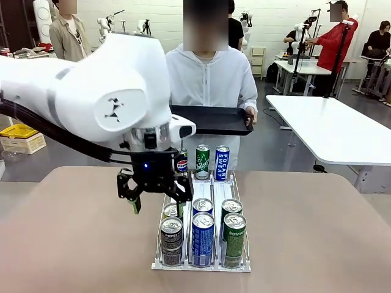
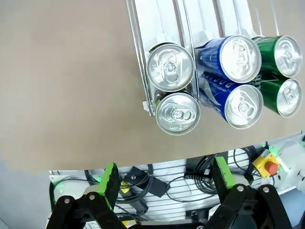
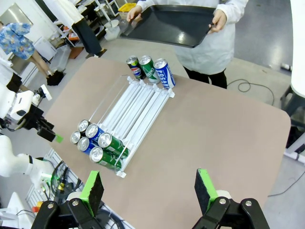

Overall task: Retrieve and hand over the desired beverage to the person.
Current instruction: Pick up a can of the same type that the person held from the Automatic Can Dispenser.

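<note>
We note the rack as our landmark: three lanes, running from the robot's side of the table toward the person; the person stands beyond the rack's far end and holds a black tray out level over it.

Drinks: six cans at the rack's near end, two per lane; dark cans in the left lane, blue cans in the middle, green cans in the right; three more cans stand across the far end. All stand roughly upright, long axis up, lids toward the sky; which one is wanted we cannot tell.

Left gripper: hangs above the rack's near-left corner, fingers pointing down and spread wide, nothing between them. In its own wrist view the dark cans lie ahead of the fingers and roughly centred from side to side, not yet between them.

Right gripper: high up and well back from the rack's near end, fingers also wide apart and empty.

Our judgement: the left arm is much the nearer; a straight descent should straddle a near-end can only after the gripper shifts over the chosen lid.
</note>
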Robot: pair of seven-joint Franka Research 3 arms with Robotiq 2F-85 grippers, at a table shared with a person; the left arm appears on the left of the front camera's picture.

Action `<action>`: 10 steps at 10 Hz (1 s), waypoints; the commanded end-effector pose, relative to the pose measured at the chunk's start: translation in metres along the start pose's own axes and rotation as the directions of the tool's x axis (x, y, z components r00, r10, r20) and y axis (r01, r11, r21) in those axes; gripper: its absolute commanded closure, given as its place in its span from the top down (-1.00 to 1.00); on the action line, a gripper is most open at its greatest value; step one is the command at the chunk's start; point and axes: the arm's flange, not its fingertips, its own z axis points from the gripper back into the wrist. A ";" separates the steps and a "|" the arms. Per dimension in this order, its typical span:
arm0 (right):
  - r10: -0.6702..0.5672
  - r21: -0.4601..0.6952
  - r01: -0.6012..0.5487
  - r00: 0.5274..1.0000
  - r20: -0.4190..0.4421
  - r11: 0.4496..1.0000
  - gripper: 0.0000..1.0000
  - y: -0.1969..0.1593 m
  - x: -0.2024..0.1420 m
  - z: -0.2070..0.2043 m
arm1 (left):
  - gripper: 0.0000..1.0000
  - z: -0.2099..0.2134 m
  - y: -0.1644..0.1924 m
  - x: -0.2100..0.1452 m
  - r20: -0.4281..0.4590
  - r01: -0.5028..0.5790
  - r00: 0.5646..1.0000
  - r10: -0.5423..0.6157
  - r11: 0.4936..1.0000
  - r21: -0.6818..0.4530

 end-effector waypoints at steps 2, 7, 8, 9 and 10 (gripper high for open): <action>0.006 0.029 -0.006 1.000 0.013 1.000 1.00 -0.002 0.001 -0.001 | 1.00 -0.025 0.001 0.010 -0.020 -0.046 0.999 0.045 0.998 -0.033; 0.006 0.029 -0.006 1.000 0.013 1.000 1.00 -0.002 0.001 -0.001 | 1.00 -0.050 -0.016 0.009 -0.042 -0.020 0.999 0.020 1.000 -0.012; 0.006 0.029 -0.006 1.000 0.013 1.000 1.00 -0.002 0.001 -0.001 | 1.00 -0.052 -0.016 0.010 -0.026 -0.026 0.999 0.026 1.000 -0.004; 0.006 0.029 -0.006 1.000 0.013 1.000 1.00 -0.002 0.001 -0.001 | 1.00 -0.052 -0.013 0.012 -0.014 -0.045 0.999 0.045 0.999 -0.015; 0.006 0.029 -0.006 1.000 0.013 1.000 1.00 -0.002 0.001 -0.001 | 1.00 -0.053 -0.012 0.013 0.002 -0.052 0.999 0.052 0.998 -0.017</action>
